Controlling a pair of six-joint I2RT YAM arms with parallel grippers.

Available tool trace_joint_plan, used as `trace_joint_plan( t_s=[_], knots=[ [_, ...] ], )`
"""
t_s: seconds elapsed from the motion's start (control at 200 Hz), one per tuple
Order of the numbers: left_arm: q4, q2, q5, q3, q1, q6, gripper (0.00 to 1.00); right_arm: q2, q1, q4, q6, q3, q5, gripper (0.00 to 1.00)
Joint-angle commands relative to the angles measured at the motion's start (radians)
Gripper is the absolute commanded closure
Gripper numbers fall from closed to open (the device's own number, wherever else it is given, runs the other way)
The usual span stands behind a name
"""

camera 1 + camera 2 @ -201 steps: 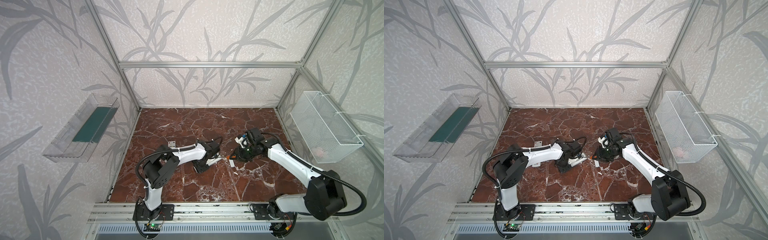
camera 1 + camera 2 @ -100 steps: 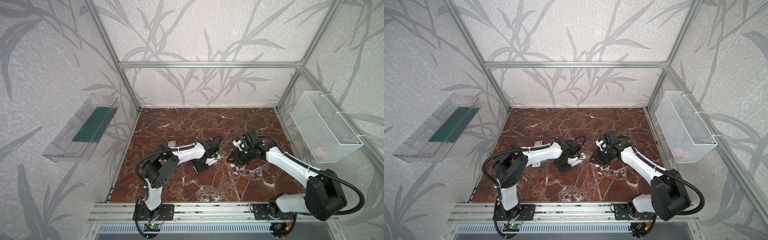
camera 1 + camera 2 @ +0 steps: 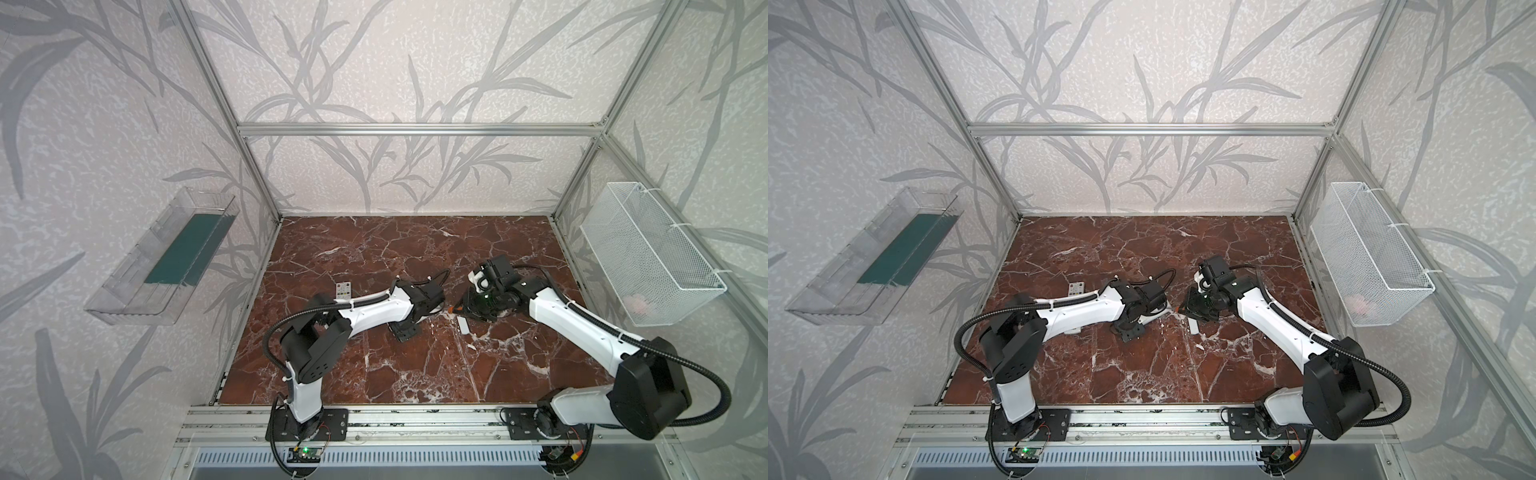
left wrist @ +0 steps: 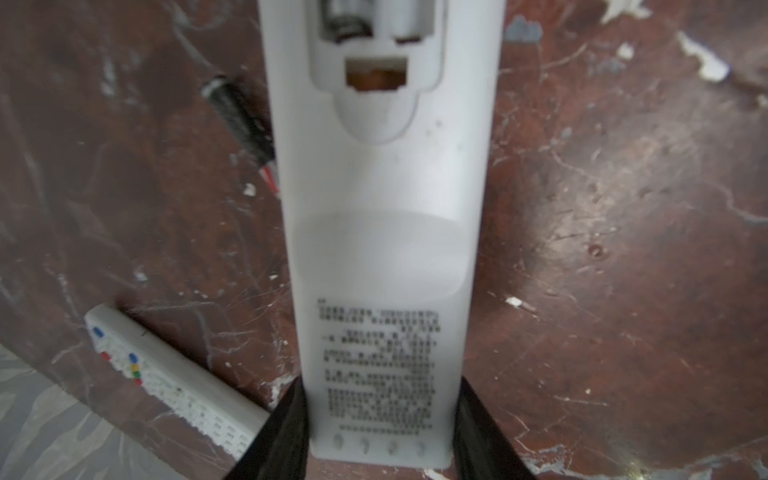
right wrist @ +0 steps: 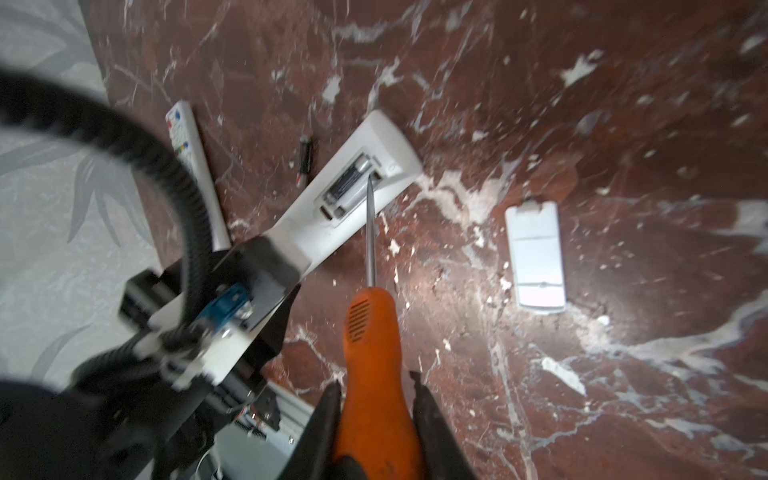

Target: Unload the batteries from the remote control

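Battery (image 5: pixel 347 185) inside remote (image 5: pixel 303 237), at screwdriver (image 5: pixel 370 328) tip, ahead of right claw (image 5: pixel 374 382)

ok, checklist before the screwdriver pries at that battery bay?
1. Left hold: left gripper clamped on the remote: ok.
2. Right hold: right gripper shut on the screwdriver: ok.
3. Access: cover off, lying apart from the remote: ok.
4. Contact: tip touching the battery in the bay: cannot tell.
5. Path: loose battery beside the remote, outside the bay: ok.
6. Bay emptied: not ok.
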Motion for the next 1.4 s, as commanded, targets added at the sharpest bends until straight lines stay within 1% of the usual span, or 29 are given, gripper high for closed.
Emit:
trace_joint_plan(
  t_s=[0.0,0.16,0.25,0.305,0.41,0.485,0.615,0.78,0.89,1.035,1.12,1.14,1.245,1.395],
  knots=[
    [-0.01,-0.049,-0.104,0.042,-0.012,-0.06,1.0,0.051,0.022,-0.074,0.104,-0.019,0.161,1.0],
    [-0.006,-0.03,0.039,0.051,-0.012,-0.053,1.0,0.032,0.042,0.104,0.166,-0.11,0.122,1.0],
    [0.001,-0.018,0.134,0.044,-0.008,-0.05,1.0,0.005,0.04,0.219,0.18,-0.193,0.075,1.0],
    [0.007,-0.008,0.169,0.04,-0.005,-0.049,1.0,-0.007,0.039,0.255,0.187,-0.228,0.05,1.0],
    [0.015,0.014,0.218,0.034,0.002,-0.052,1.0,-0.029,0.035,0.323,0.154,-0.276,-0.016,1.0],
    [0.023,0.023,0.262,0.028,0.008,-0.052,1.0,-0.046,0.03,0.369,0.102,-0.301,-0.077,1.0],
    [0.038,0.028,0.312,0.017,0.022,-0.057,1.0,-0.081,0.023,0.366,0.029,-0.322,-0.126,1.0],
    [0.053,0.028,0.372,0.004,0.036,-0.053,1.0,-0.14,0.017,0.335,-0.033,-0.356,-0.128,1.0],
    [0.062,0.028,0.426,-0.002,0.046,-0.046,1.0,-0.159,0.011,0.276,-0.079,-0.348,-0.125,1.0],
    [0.06,0.033,0.453,-0.006,0.051,-0.043,1.0,-0.17,0.007,0.193,-0.133,-0.323,-0.122,1.0],
    [0.066,0.035,0.5,-0.01,0.055,-0.042,1.0,-0.184,0.005,0.193,-0.144,-0.321,-0.142,1.0],
    [0.068,0.035,0.51,-0.013,0.055,-0.041,1.0,-0.189,0.006,0.197,-0.178,-0.322,-0.146,1.0],
    [0.073,0.036,0.546,-0.018,0.058,-0.043,1.0,-0.22,0.006,0.196,-0.217,-0.327,-0.151,1.0],
    [0.078,0.04,0.562,-0.023,0.066,-0.047,1.0,-0.253,0.006,0.172,-0.263,-0.336,-0.133,1.0]
  ],
)
